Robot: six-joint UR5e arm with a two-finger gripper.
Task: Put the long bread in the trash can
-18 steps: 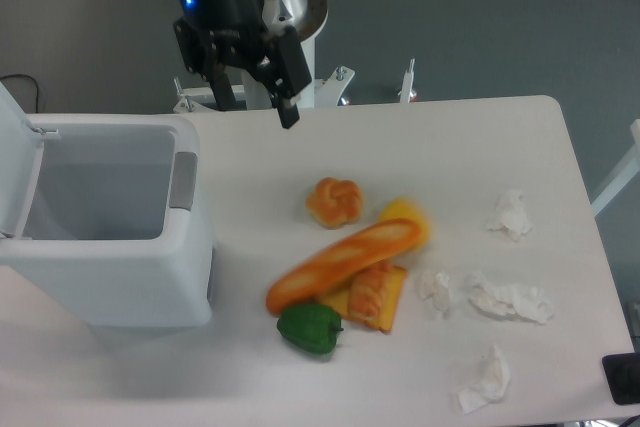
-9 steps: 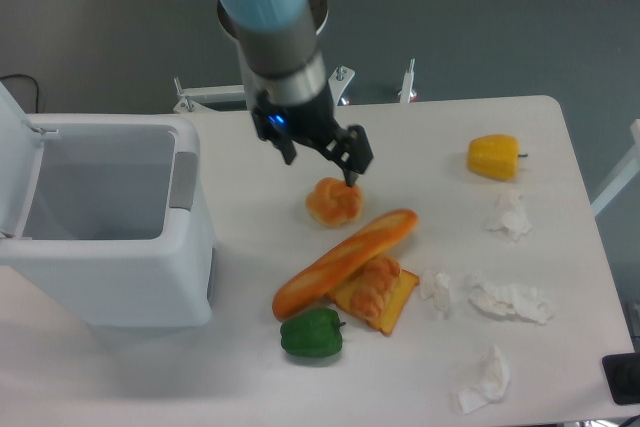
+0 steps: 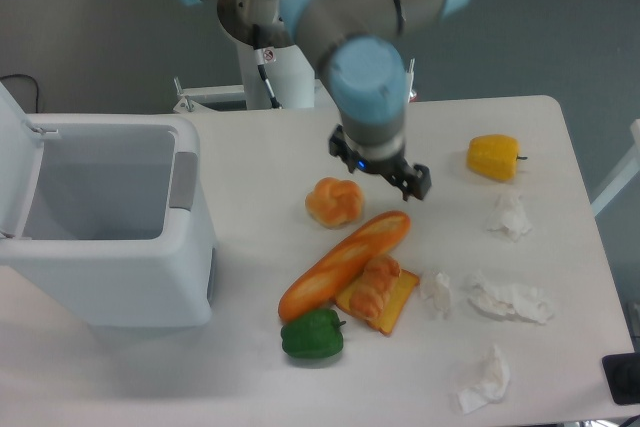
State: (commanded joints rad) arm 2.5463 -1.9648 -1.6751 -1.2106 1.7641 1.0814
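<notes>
Just white table (image 3: 300, 157), grey wall (image 3: 90, 27) behind.

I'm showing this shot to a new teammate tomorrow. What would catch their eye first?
Probably the long orange-yellow baguette-shaped bread, lying diagonally mid-table with a small croissant on a yellow slice tucked against it. Just above its upper end hangs the grey-and-blue robot arm's black pincer, holding nothing. At the left edge stands the big boxy white-grey trash can, lid open.
</notes>
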